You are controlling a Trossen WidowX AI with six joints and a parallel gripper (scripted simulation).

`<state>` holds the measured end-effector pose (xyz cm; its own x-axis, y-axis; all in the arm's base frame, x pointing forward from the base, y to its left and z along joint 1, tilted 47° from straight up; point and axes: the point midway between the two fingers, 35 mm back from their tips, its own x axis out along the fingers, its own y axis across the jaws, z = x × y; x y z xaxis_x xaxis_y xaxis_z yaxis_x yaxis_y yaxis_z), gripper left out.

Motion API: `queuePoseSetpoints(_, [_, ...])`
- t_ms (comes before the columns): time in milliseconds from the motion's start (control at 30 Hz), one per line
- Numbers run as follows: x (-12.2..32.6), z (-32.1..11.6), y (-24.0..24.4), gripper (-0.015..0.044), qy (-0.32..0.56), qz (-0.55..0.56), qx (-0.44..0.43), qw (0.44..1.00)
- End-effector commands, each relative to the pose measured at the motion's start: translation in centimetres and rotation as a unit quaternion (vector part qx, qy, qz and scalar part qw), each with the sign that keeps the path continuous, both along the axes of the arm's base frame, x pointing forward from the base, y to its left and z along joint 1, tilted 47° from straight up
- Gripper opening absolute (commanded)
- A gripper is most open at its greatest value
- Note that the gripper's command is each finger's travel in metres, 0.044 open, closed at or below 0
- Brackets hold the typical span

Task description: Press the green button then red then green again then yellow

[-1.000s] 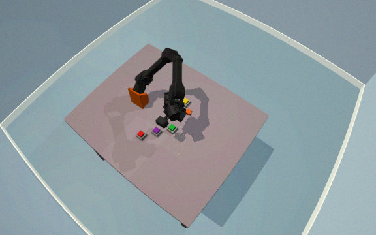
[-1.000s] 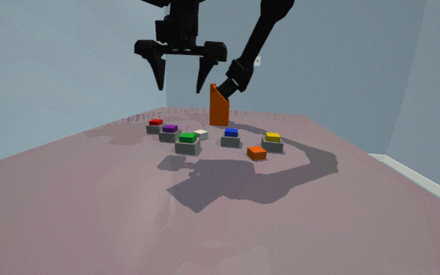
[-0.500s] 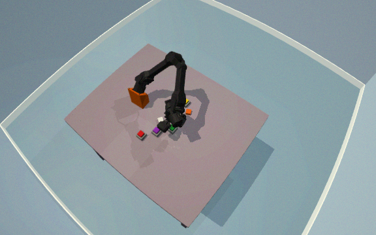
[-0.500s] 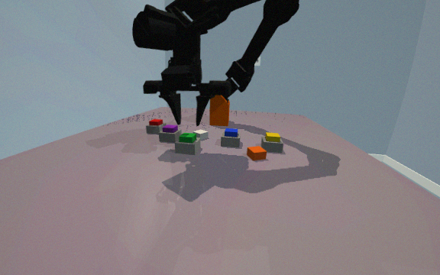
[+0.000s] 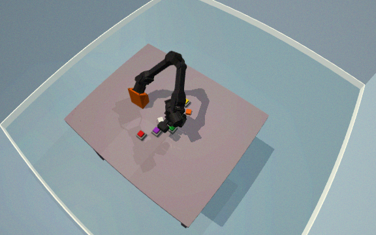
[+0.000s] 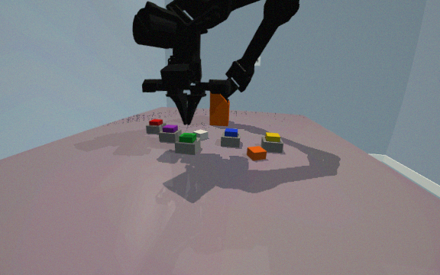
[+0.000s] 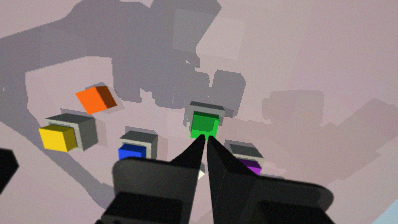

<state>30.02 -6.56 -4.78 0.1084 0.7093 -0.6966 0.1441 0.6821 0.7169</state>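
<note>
The green button (image 5: 172, 128) (image 6: 188, 137) (image 7: 205, 124) stands up on its grey base. My gripper (image 6: 187, 123) (image 7: 205, 138) is shut with nothing between its fingers; its tips are above the table close to the green button, with a gap below them in the exterior view. The red button (image 5: 140, 134) (image 6: 156, 122) is at the far end of the row, beyond the purple one, and is out of the wrist view. The yellow button (image 5: 187, 102) (image 6: 273, 137) (image 7: 57, 138) is at the other side, raised; the arm partly covers it in the top view.
The purple button (image 5: 156, 130) (image 6: 169, 128) (image 7: 251, 166) is beside the green one. The blue button (image 6: 231, 132) (image 7: 132, 152) is between green and yellow. A white block (image 5: 160, 119) (image 6: 200, 134) and an orange block (image 5: 188, 111) (image 6: 257, 153) (image 7: 95, 100) lie nearby. The orange arm mount (image 5: 138, 98) (image 6: 219, 110) stands behind.
</note>
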Motion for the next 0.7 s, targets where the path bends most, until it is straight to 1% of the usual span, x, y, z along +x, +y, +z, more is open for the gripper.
queuePoseSetpoints(0, [0.0, -0.3, 0.4, 0.002, 0.001, -0.001, 0.002, 1.0])
queuePoseSetpoints(667, [0.3, -2.2, 2.4, 0.002, 0.001, -0.001, 0.003, 1.0])
